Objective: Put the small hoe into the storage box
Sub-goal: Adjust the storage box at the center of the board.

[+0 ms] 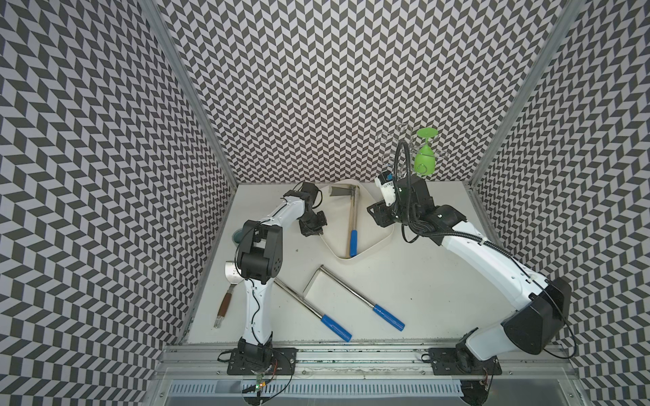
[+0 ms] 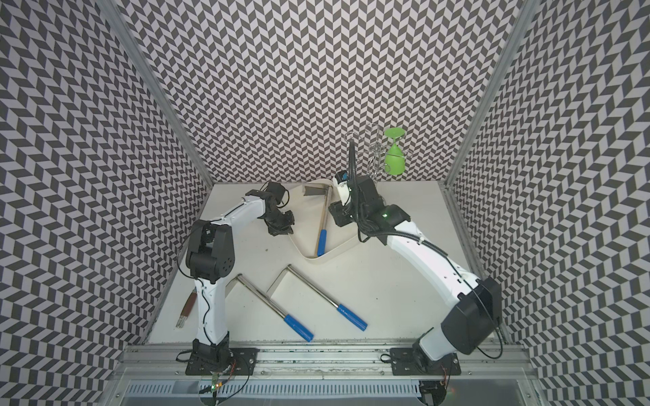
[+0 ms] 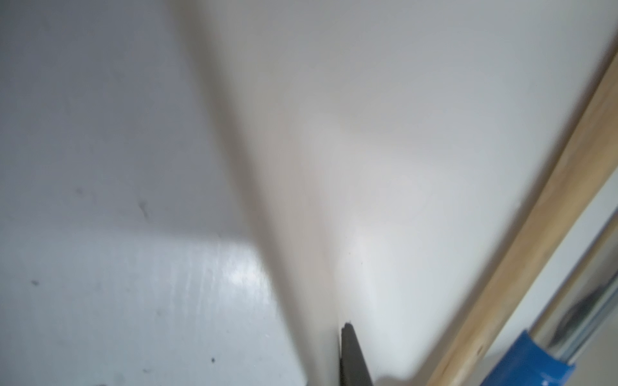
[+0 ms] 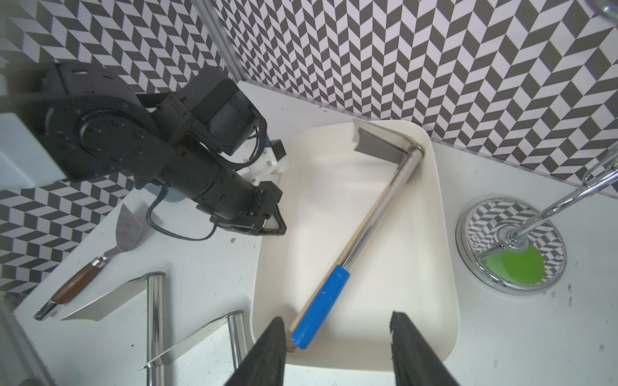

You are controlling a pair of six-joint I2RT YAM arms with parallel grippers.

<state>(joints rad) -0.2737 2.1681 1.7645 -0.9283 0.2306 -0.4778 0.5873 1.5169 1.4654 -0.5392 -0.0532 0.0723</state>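
Now the left tool [image 1: 312, 230] sits at the left rim of the box [image 1: 373, 246] with its jaws together. Whether they pinch the wall I cannot tell, since the wrist view shows only one finger [image 3: 352, 354] against the inner wall. The hoe [image 1: 352, 214] lies slantwise inside the box, blade at the far end and blue grip in the near corner, so the placing looks done. The right tool [image 4: 337, 354] hovers over the box's near end, jaws apart and empty, one finger close to the grip. The step, I judge, is a clean retreat: free the left tool from the rim without dragging the box, and lift the right one straight up, clear of the grip, before swinging away over the desk [image 1: 422, 281].
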